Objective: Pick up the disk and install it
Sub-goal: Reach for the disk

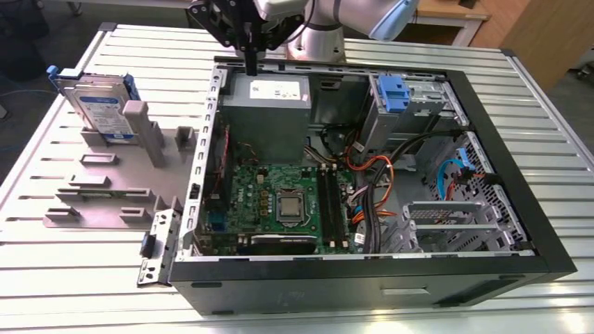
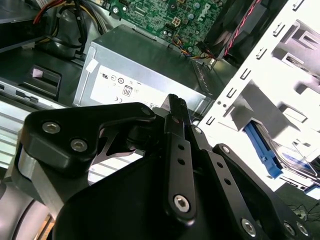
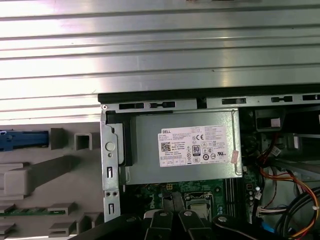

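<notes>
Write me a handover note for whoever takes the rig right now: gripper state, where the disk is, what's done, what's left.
Gripper: shut, holding nothing, hanging over the power supply in the open case.
Disk: standing on edge in the grey fixture on the table, outside the case on the exterior view's left, well apart from the gripper.
Done: nothing that shows; the disk is not yet picked up.
Left: both the pickup and the install.

The disk point(image 1: 97, 104) is silver with a white-and-blue label point(image 1: 100, 111) and blue rails point(image 1: 131, 88), the motherboard point(image 1: 278, 202) green.
</notes>
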Controlling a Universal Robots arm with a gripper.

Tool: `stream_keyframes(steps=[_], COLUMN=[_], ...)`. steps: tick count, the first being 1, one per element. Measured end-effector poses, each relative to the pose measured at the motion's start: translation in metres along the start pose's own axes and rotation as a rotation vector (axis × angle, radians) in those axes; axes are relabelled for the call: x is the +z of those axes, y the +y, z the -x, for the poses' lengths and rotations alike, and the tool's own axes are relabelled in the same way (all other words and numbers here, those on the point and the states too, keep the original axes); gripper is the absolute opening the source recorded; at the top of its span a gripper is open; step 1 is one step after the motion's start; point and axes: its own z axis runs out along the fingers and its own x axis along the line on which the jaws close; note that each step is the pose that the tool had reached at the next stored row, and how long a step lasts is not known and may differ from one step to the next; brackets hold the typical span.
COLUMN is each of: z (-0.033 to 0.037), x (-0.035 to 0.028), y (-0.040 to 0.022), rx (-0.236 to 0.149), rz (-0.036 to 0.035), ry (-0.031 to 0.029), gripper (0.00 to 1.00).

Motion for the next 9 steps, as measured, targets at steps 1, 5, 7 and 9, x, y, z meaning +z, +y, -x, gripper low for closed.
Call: stream_keyframes(steps=[1, 5, 7, 9], z=[-0.0002, -0.001, -0.0013, -0.0017], x=[0.0, 0.0, 0.0, 0.0], y=[0.0, -0.0001, -0.0001, -0.0001], rx=[0.0, 0.0, 0.0, 0.0], rz=[0.0, 0.0, 0.0, -0.0001], ry=[0.0, 0.0, 0.0, 0.0], gripper=[0.11, 0.11, 0.11, 0.11])
